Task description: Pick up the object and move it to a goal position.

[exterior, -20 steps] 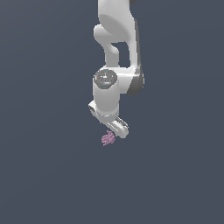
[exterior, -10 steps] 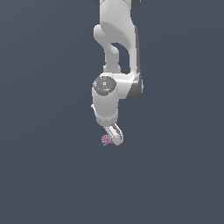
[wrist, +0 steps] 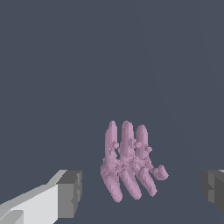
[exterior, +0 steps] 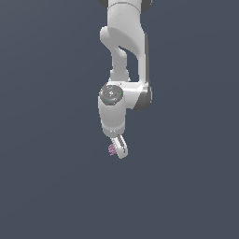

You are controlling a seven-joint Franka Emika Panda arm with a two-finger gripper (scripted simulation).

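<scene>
The object (wrist: 129, 162) is a small pinkish-purple lump of three ridged, bumpy lobes side by side. In the wrist view it lies between my two grey fingertips, with a clear gap on each side. My gripper (wrist: 141, 192) is open, touching nothing. One finger (wrist: 69, 193) is closer to the object than the other finger (wrist: 213, 189). In the exterior view the object (exterior: 112, 149) peeks out on the exterior view's left of the white gripper (exterior: 119, 148), which points downward and hides part of it.
The white arm (exterior: 125, 56) hangs down from the top of the exterior view above the gripper. Everything around is a uniform dark grey-blue ground (exterior: 46, 186) with no edges or other objects in view.
The wrist has come down toward the object and the hand has turned, now looking narrower in the exterior view. The object has stayed in place.
</scene>
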